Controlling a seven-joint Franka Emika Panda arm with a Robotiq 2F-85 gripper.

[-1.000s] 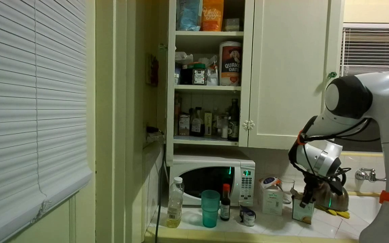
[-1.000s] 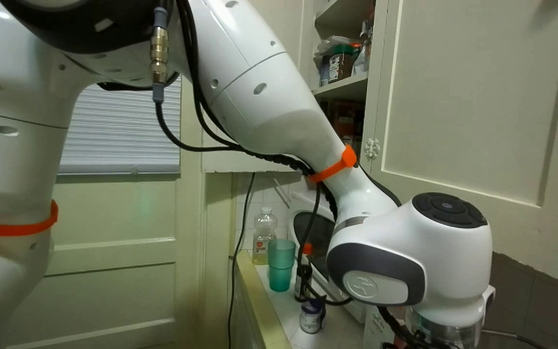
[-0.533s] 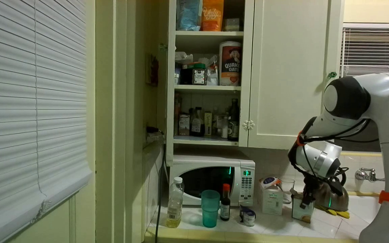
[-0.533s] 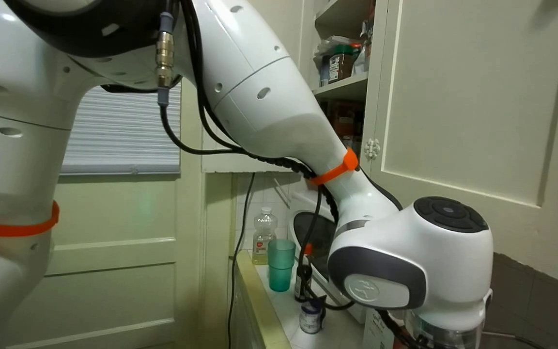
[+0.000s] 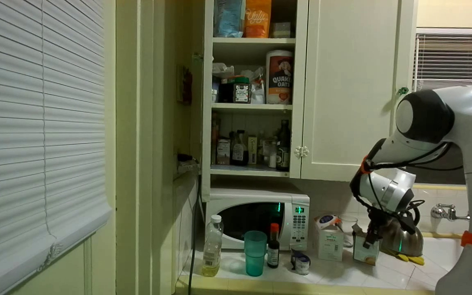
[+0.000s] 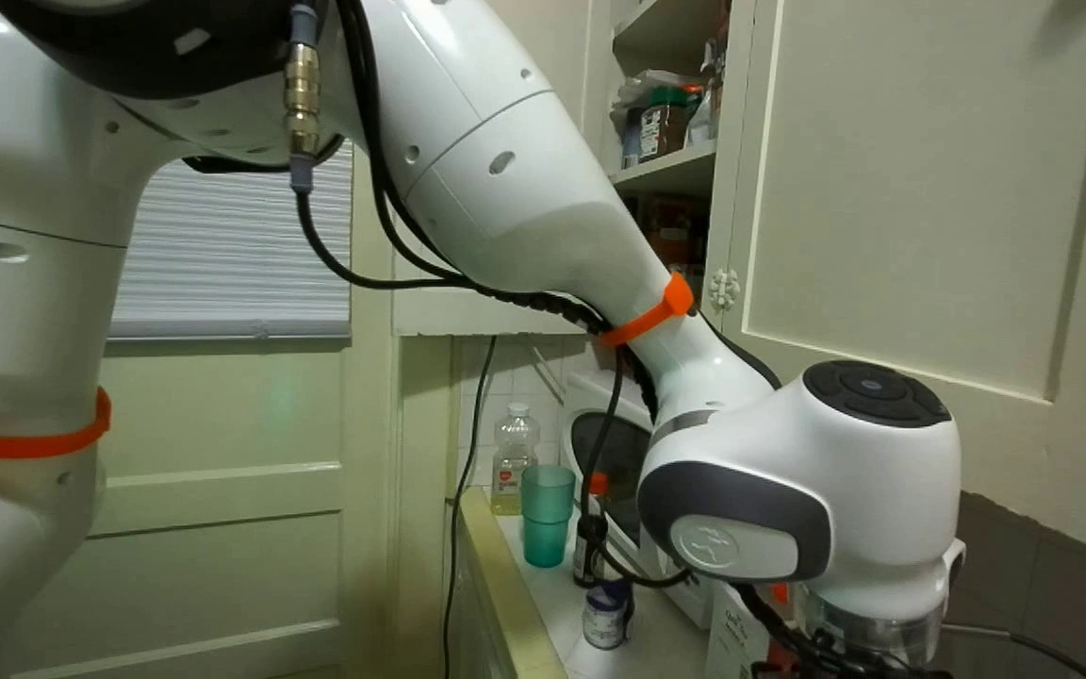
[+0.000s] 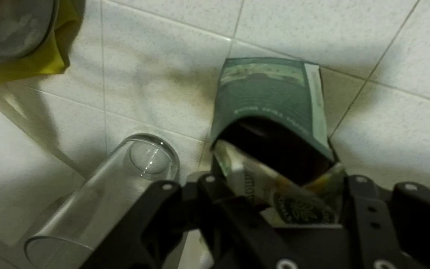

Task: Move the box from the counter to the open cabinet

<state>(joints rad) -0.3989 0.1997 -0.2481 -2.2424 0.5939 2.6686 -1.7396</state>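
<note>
While the gripper (image 7: pixel 284 183) holds the box (image 7: pixel 265 95) pinched near its top, a finger (image 7: pixel 366 203) on either side, the step in hand looks like the pick-up from the counter (image 5: pixel 330 278). In an exterior view the box is between the taller carton (image 5: pixel 330 245) and the kettle (image 5: pixel 404 241); whether its base touches the counter, I cannot tell. The next move, I judge, calls for a straight lift with a firm but gentle squeeze, since the thin cardboard could buckle, then a swing across to the cabinet (image 5: pixel 252 107), well clear of the glass (image 7: pixel 114 190) near the box. The shelves look crowded, so fitting it in will probably be the fiddly part.

The top of the box is unsealed, its flaps (image 7: pixel 252 175) sticking up; the inside is dark, and any contents can't be made out. Low in the clear bottle (image 5: pixel 212 250) lies some yellow liquid; what the green cup (image 5: pixel 255 253) holds, if anything, doesn't show. The cabinet's bottom shelf carries dark bottles (image 5: pixel 240 149) and small packages (image 5: pixel 223 151), the middle one an oats tub (image 5: pixel 280 78) and a green-lidded jar (image 5: pixel 241 91), the top one a blue bag (image 5: pixel 229 18) and an orange bag (image 5: pixel 257 20).
</note>
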